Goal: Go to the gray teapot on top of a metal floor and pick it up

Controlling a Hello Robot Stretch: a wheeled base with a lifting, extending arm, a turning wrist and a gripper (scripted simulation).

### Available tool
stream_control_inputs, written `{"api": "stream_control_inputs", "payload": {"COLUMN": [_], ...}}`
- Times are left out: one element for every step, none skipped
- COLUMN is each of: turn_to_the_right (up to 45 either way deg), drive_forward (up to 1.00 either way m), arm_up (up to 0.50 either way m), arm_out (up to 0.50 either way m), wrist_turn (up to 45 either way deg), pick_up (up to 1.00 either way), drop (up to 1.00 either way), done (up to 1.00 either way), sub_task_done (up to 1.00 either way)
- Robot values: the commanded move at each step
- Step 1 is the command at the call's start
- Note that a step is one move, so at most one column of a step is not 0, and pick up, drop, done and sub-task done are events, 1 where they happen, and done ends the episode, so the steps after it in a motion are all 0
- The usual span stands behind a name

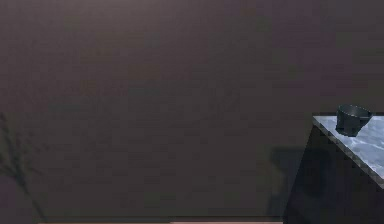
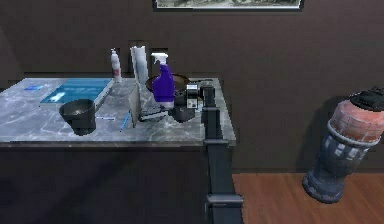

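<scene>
Approach: you stand alongside the marble-topped table [image 2: 30,112], and its corner sits at the forward view's right edge [image 1: 368,148]. The drive to the table looks done.
Table, from the left: a flat blue thing [image 2: 72,88], then a dark cup [image 2: 78,115] near the front edge, also seen in the forward view [image 1: 352,118]. Next come a white bottle [image 2: 115,65], a pale box [image 2: 137,62] and a purple spray bottle [image 2: 162,80].
Teapot: nothing on the table reads clearly as a gray teapot. It is probably among the small dark shapes just right of the spray bottle, by the arm's end, but that is a guess.
Gripper: its dark body [image 2: 182,112] lies low over the tabletop, just right of the pale box. You cannot tell how the fingers stand, or whether they hold anything, because table things sit at and behind them.
Arm: the dark bar [image 2: 215,150] rises from the bottom edge and reaches out across the table's right end.
Left to do: confirm the teapot, secure it and lift it clear. No lift is visible yet.
</scene>
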Motion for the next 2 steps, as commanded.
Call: {"api": "stream_control_inputs", "payload": {"turn_to_the_right": [0.0,0.0], "drive_forward": [0.00,0.00], "arm_up": [0.10,0.00], "arm_out": [0.00,0.00], "wrist_turn": [0.0,0.0], "pick_up": [0.00,0.00], "drop": [0.00,0.00], "done": [0.00,1.00], "sub_task_done": [0.00,0.00]}}
